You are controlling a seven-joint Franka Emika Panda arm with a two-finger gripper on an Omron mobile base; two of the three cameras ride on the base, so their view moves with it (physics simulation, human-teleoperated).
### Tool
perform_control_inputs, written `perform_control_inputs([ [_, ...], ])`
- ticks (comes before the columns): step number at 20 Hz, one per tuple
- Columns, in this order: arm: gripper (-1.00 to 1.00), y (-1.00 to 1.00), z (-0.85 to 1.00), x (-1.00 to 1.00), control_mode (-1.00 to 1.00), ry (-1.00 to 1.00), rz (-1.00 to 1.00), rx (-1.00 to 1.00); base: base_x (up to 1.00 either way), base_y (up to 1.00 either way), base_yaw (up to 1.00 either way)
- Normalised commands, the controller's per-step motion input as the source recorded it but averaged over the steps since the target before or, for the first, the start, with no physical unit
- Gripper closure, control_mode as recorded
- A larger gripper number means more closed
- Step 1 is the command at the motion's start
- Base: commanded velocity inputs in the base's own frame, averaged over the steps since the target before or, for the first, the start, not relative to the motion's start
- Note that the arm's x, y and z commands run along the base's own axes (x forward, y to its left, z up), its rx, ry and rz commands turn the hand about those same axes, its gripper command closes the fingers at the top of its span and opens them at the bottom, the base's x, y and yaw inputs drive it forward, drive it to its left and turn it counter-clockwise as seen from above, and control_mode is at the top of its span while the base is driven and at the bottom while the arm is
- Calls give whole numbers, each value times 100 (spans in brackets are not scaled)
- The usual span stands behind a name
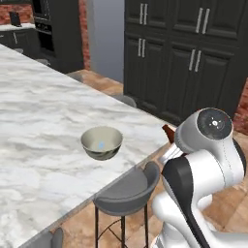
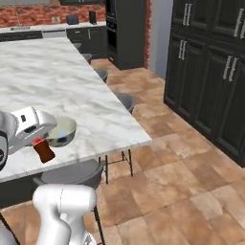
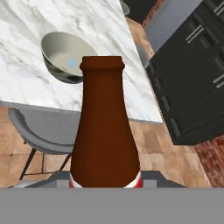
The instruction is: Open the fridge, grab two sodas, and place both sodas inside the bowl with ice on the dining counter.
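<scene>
claw (image 2: 42, 146) gripping brown bottle (image 3: 105, 131) | near surface (image 1: 34, 111) edge, short of bowl (image 1: 101, 143) | bowl holds no soda yet, so both drops remain

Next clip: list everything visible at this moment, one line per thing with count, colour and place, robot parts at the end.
bottle: one, dark brown, held in the gripper, off the counter's near edge
bowl: one, grey-beige outside, pale inside, on the dining counter near its corner
dining counter: one, white marble with grey veins
stools: several, grey, along the counter's edge
cabinets: dark, tall, across the floor
floor: terracotta tiles
brick wall: red, far end
arm: one, white with dark joints
gripper: one, shut on the bottle
</scene>
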Motion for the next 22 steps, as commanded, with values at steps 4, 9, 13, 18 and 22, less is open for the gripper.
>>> perform_control_inputs([
  [4, 100, 0, 0, 0, 100, 0, 0, 0, 70, -19, 55],
  [9, 100, 0, 0, 0, 100, 0, 0, 0, 71, -19, 55],
  [13, 100, -5, -8, 20, -100, 0, 13, 1, 60, -16, 40],
  [18, 100, -14, -33, 96, -100, 1, 52, 3, 0, 0, 0],
  [22, 100, -3, -21, 96, -100, 10, 44, 1, 0, 0, 0],
])
